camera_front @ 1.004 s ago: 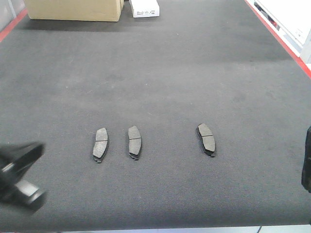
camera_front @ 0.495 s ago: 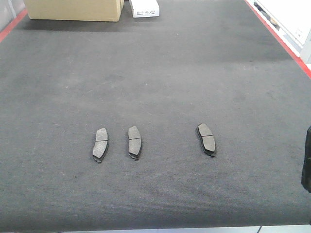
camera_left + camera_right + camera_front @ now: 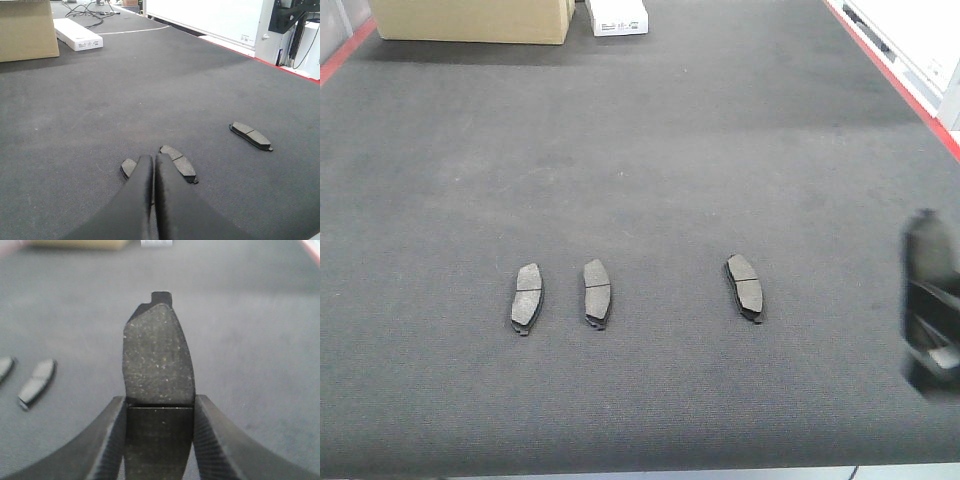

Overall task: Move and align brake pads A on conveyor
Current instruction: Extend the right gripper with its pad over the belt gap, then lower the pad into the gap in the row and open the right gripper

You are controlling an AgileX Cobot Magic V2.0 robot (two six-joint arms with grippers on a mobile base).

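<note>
One pad (image 3: pixel 158 352) sits clamped between the jaws of our right gripper (image 3: pixel 159 407), which has just swung in over the conveyor's (image 3: pixel 640 150) right edge after hanging back a moment ago. Our left gripper (image 3: pixel 152 172) has pulled out of the front view, fingers pressed together and empty. Beyond and to the left of the carried pad lie three brake pads (image 3: pixel 744 286) (image 3: pixel 596 292) (image 3: pixel 527 297); the gap between the middle and right ones probably awaits it, though the blur hides our height.

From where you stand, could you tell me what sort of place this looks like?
Probably a workshop or factory test line: a wide charcoal conveyor with red edges, brake pads laid out on it, a cardboard box, and loose cables beyond.
</note>
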